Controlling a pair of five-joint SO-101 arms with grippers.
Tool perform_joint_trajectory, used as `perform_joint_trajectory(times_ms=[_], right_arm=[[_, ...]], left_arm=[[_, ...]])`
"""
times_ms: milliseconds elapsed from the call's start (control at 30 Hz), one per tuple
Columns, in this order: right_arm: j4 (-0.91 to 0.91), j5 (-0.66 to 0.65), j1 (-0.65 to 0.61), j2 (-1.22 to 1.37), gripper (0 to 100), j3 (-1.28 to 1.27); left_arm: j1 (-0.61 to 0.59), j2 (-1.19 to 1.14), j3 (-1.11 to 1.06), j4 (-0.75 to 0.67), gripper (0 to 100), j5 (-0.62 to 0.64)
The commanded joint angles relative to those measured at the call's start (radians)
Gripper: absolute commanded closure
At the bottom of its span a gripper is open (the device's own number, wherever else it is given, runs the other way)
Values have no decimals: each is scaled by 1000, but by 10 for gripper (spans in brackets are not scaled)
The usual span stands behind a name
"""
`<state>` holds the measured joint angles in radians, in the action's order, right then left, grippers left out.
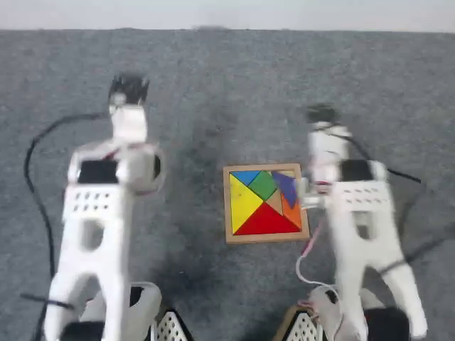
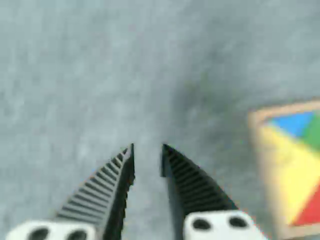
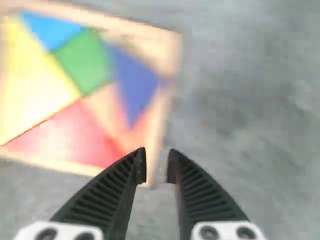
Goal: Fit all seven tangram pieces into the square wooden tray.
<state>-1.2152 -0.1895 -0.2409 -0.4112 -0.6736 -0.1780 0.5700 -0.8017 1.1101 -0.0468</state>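
Tray (image 1: 266, 237) sits mid-desk (image 1: 213, 92), between the two arms and closer to the right arm (image 1: 359, 206). All seven pieces are in it and all but the purple one lie flat:
- blue triangle (image 1: 245, 175) at the far left corner
- green square (image 1: 263, 185) beside it
- purple piece (image 1: 286, 188) at the far right
- yellow triangle (image 1: 243, 202) along the left side
- red triangle (image 1: 266, 222) along the near side
- orange parallelogram (image 1: 292, 212) on the right
- small tan triangle (image 1: 274, 201) in the middle

Left arm (image 1: 99, 206) is well clear of the tray. Left pincer (image 2: 147, 150) is over bare grey desk, open by a narrow gap and holding nothing.

Right pincer (image 3: 157, 161) is at the tray's near right corner, also open by a narrow gap. The wooden rim (image 3: 170, 45) shows in that gap. I can't tell if it touches the wood.
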Motion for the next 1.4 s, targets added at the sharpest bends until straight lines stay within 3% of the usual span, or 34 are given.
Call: perform_joint_trajectory(times_ms=[0,333,1367], right_arm=[[15,-2,-166,62,833,71],[119,-6,-203,124,840,11],[160,-38,-194,130,840,-71]], left_arm=[[-71,77,-223,-127,806,-28],[-80,80,-325,-282,801,-48],[-49,77,-329,-281,801,-49]])
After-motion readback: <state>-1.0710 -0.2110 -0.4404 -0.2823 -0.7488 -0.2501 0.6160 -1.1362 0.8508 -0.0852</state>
